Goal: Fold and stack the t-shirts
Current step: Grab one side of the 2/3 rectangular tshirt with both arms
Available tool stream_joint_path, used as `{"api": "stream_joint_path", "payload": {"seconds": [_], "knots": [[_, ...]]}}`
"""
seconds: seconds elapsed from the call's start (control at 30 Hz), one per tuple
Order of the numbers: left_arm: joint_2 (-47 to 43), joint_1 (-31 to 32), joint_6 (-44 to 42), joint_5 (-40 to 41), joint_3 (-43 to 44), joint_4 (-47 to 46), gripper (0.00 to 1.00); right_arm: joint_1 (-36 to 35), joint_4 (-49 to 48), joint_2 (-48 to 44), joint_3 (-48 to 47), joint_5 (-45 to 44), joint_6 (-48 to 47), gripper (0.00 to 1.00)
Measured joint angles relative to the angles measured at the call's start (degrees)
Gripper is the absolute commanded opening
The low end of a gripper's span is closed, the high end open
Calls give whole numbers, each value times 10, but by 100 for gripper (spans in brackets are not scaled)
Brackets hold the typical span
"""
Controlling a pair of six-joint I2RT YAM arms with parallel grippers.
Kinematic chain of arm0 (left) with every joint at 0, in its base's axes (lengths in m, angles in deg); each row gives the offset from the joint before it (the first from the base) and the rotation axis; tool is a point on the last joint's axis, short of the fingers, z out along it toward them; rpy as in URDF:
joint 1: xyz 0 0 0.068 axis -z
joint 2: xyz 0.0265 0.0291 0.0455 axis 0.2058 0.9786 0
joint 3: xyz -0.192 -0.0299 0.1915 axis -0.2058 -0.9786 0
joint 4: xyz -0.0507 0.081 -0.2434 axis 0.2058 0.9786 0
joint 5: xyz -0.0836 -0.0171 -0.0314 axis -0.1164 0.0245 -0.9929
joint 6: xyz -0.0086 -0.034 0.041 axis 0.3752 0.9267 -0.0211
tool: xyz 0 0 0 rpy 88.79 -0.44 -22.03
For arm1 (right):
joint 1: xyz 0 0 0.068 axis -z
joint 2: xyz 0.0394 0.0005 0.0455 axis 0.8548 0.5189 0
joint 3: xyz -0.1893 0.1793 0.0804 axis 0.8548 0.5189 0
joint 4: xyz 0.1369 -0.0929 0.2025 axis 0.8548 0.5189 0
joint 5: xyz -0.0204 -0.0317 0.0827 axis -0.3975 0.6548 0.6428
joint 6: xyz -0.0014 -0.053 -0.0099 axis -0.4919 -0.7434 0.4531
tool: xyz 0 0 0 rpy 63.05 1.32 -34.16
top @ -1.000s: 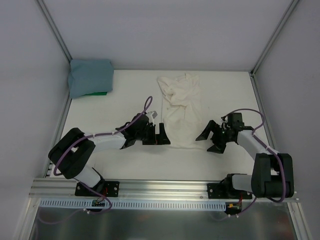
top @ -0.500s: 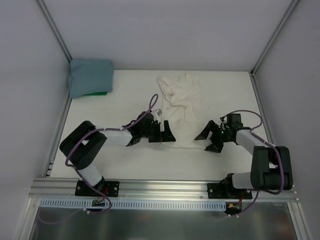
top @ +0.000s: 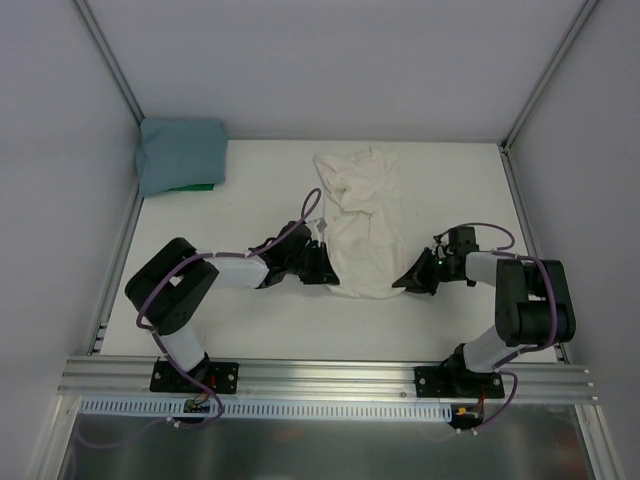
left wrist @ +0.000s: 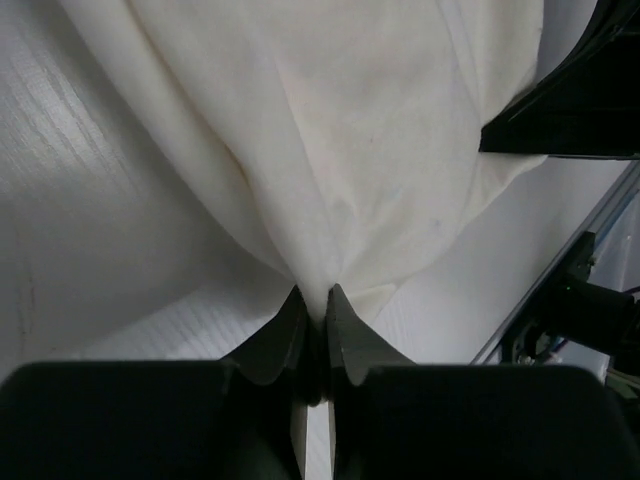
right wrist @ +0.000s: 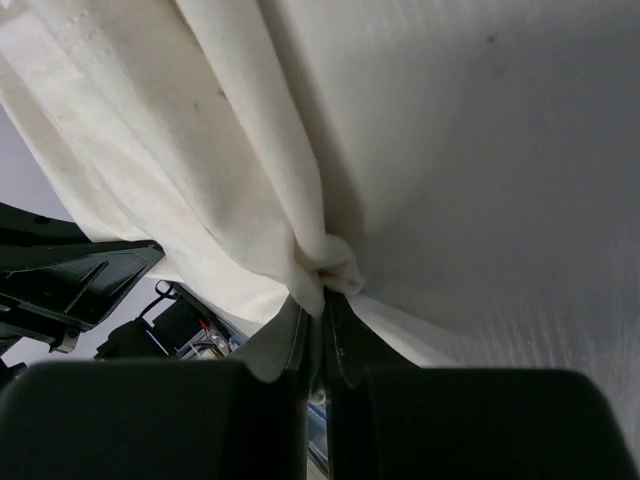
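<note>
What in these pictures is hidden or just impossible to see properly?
- Top view: the green thing under the teal t-shirt is mostly covered; what it is stays unclear.
- Top view: the cream t-shirt is bunched at its far end, so collar and sleeves are lost in folds.
- Both wrist views: the cream shirt runs past the frame edges.

- No lettering, label, brand, number or sign can be read in any view.
- The cream t-shirt (top: 362, 235), the teal t-shirt (top: 180, 155) at upper left and the white tabletop (top: 250, 195) show only plain surfaces.
</note>
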Motion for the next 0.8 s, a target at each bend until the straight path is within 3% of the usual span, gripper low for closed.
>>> {"api": "stream_joint_path", "payload": {"seconds": [0.33,0.53,0.8], "knots": [[-3,0,-7,-1,-4,14,0,-1,-22,-24,31,13,1,1],[-44,25,-2,-2,-48,17,0,-19,12,-120,91,5,-3,1],[-118,113,30,30,-108,23,0,-41,110,-285,149,-9,-11,1]]}}
